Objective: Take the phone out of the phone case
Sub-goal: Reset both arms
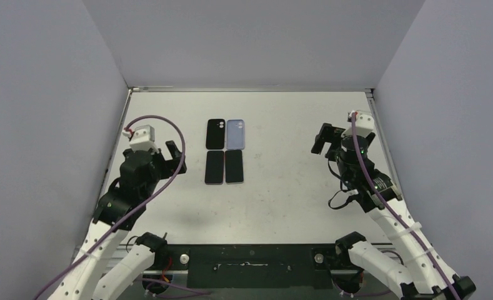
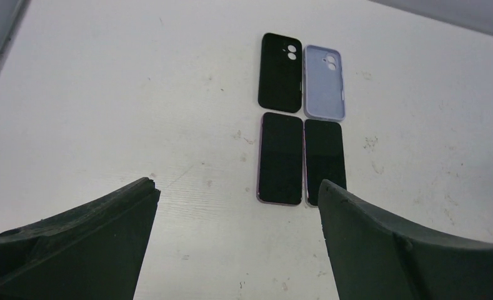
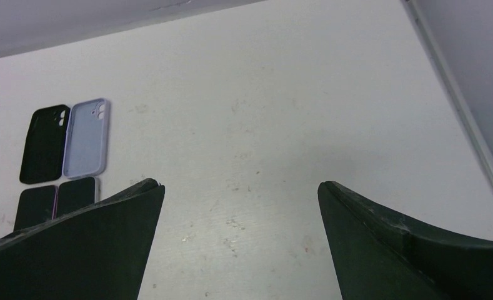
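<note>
Two empty cases lie side by side mid-table: a black case (image 1: 215, 133) (image 2: 280, 72) (image 3: 44, 144) and a lilac case (image 1: 235, 134) (image 2: 323, 82) (image 3: 87, 137). Just in front of them lie two phones, screens up: a left phone (image 1: 214, 167) (image 2: 281, 158) (image 3: 35, 206) with a pinkish edge and a right phone (image 1: 234, 166) (image 2: 323, 159) (image 3: 75, 194). My left gripper (image 1: 176, 150) (image 2: 237, 187) is open and empty, left of the phones. My right gripper (image 1: 325, 139) (image 3: 240, 185) is open and empty, far right of them.
The white table (image 1: 281, 187) is walled by grey panels at the left, back and right. A metal rail (image 3: 462, 100) runs along the right edge. Purple cables run over both arms.
</note>
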You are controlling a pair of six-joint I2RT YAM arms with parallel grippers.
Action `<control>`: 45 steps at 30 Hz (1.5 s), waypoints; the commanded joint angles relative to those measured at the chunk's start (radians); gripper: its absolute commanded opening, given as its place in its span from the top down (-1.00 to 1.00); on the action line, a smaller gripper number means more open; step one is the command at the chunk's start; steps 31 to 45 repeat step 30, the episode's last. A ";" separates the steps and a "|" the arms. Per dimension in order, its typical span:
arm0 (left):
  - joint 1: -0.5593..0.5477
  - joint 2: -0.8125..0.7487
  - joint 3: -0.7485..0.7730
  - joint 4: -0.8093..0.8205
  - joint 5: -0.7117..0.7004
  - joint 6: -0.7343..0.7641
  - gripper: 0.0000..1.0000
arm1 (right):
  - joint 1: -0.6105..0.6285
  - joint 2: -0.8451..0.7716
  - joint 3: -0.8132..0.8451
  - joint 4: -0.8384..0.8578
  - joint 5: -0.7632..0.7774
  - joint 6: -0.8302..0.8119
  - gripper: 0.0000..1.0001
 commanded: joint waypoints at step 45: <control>0.025 -0.508 -0.239 0.033 -0.192 0.039 -0.95 | -0.005 -0.582 -0.162 -0.149 0.087 -0.235 -1.00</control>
